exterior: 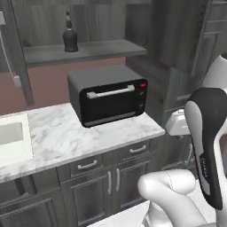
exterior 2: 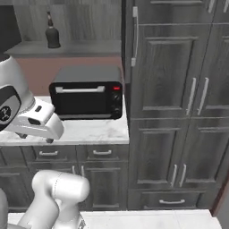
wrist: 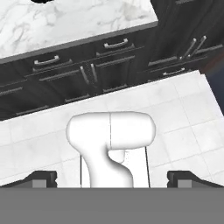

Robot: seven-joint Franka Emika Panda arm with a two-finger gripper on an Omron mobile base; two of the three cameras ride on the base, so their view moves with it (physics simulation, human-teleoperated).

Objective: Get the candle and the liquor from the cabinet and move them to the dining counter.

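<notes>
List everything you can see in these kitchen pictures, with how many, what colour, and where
Small black bell-shaped liquor bottle: one, black with brownish stopper, upright on the open grey cabinet shelf above the oven.
Toaster oven: one, black with grey top and silver handle, on the marble worktop.
White grey-veined marble worktop: one, over dark drawers.
Sink: one, white, set in the worktop's left end.
Tall dark grey wood-grain cabinet doors: several, silver bar handles, right of the oven.
Floor tiles: white, below the cabinets.
Gripper: one, dark fingertips, open, pointing at the floor.
</notes>
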